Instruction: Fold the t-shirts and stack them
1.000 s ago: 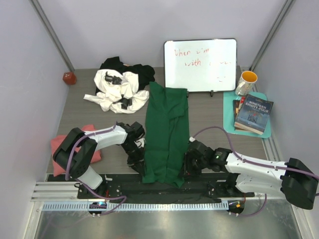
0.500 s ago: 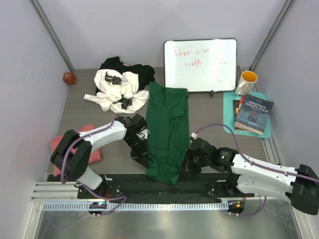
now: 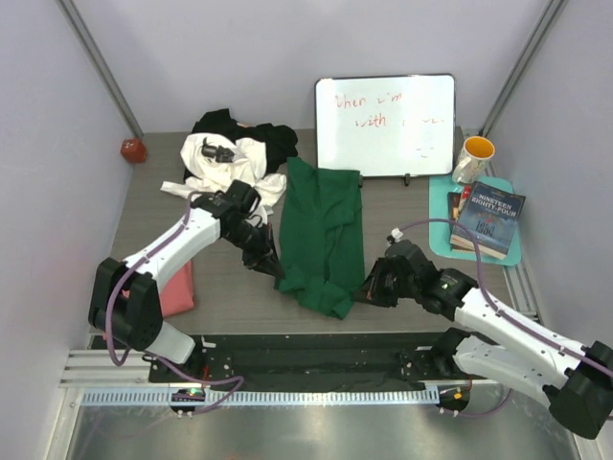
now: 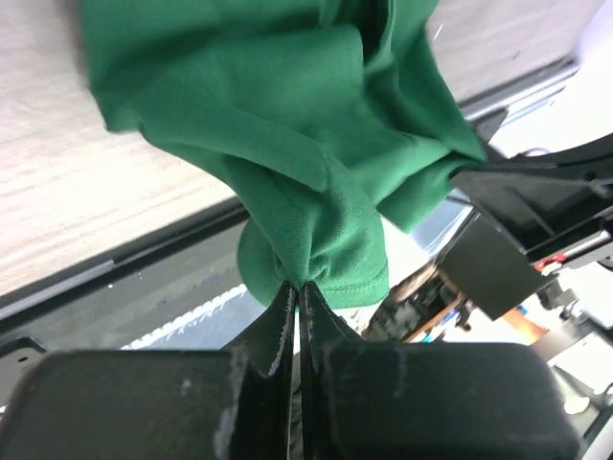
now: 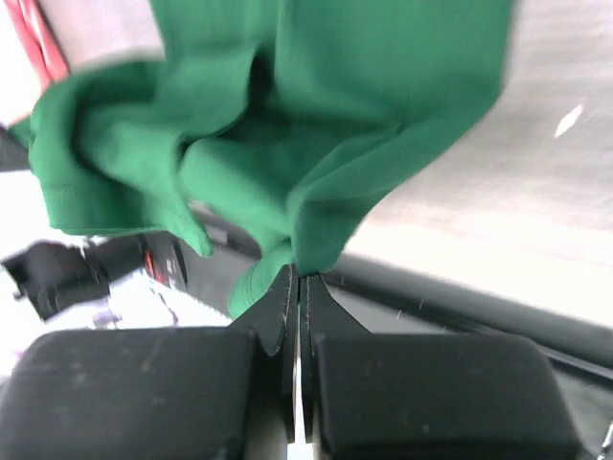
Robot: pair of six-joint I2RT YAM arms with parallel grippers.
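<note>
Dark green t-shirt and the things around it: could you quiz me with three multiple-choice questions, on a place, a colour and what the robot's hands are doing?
1. The white mug with an orange inside stands: A) right of the white writing board; B) at the near edge; C) in the far left corner.
2. The small ball by the left wall is: A) blue; B) red; C) yellow.
3. The left hand and right hand are: A) wide open; B) each shut on the dark green cloth t-shirt; C) shut, empty.
Answers: A, it sits past the board's right edge; B, it shows red; B, both wrist views show them pinching green cloth.
</note>
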